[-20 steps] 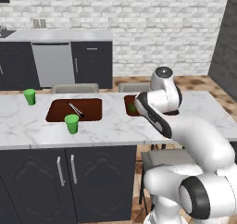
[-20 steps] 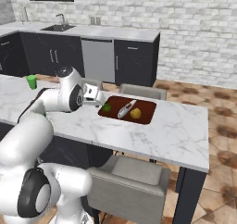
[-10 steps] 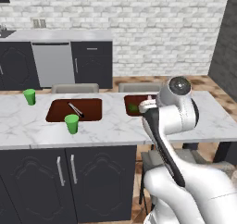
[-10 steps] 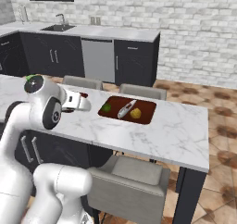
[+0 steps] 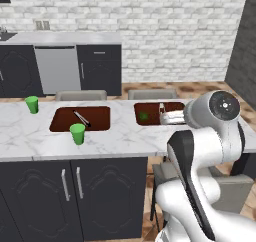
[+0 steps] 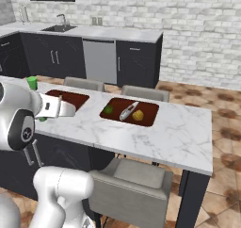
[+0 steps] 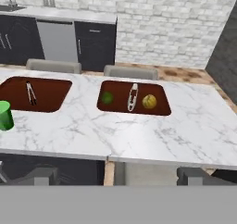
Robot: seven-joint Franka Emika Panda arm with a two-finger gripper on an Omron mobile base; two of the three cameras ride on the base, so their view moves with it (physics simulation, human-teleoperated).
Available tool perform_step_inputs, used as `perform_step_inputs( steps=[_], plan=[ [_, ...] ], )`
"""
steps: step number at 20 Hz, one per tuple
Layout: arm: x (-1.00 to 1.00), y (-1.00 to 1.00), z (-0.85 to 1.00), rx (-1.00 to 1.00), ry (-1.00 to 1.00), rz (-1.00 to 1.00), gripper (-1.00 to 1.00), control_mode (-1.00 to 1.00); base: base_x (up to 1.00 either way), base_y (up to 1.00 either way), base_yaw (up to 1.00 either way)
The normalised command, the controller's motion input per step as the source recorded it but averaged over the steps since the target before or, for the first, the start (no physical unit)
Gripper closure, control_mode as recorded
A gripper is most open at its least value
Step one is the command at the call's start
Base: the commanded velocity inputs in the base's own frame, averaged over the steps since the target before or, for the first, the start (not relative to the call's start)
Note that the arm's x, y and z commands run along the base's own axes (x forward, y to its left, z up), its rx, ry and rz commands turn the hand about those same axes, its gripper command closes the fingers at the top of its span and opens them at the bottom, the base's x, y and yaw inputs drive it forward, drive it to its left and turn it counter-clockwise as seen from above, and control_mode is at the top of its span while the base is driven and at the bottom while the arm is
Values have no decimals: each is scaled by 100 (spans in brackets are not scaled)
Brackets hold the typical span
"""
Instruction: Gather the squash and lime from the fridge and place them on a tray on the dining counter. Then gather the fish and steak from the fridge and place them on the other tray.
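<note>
Lay long and white, grey-veined — the dining counter (image 7: pixel 139 140), over dark cabinets. Carried two brown trays: the left tray (image 7: pixel 51 105) with thin silver tongs, the right tray (image 7: pixel 118 108) near it. Also bore two green cups (image 5: pixel 77 134) — apart, toward its left end.

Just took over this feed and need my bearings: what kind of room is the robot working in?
A home-style kitchen, rendered. A long marble dining counter with chairs tucked under it holds two brown trays; behind it runs a dark cabinet wall with a steel dishwasher and a sink, under white brick.
</note>
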Motion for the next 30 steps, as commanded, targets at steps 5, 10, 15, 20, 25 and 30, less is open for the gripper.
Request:
perform_step_inputs(
  steps=[5,10,15,20,25,30],
  plan=[
    [-18,5,6,0,-1,0,-100,-100,0,0,0],
    [-7,7,-6,0,0,0,-100,100,-10,11,0],
    [0,0,0,0,0,0,-100,100,-59,88,1],
    [0,0,0,0,0,0,-100,100,-37,94,17],
    [0,0,0,0,0,0,-100,100,4,80,45],
    [0,0,0,0,0,0,-100,100,13,46,55]
  ],
)
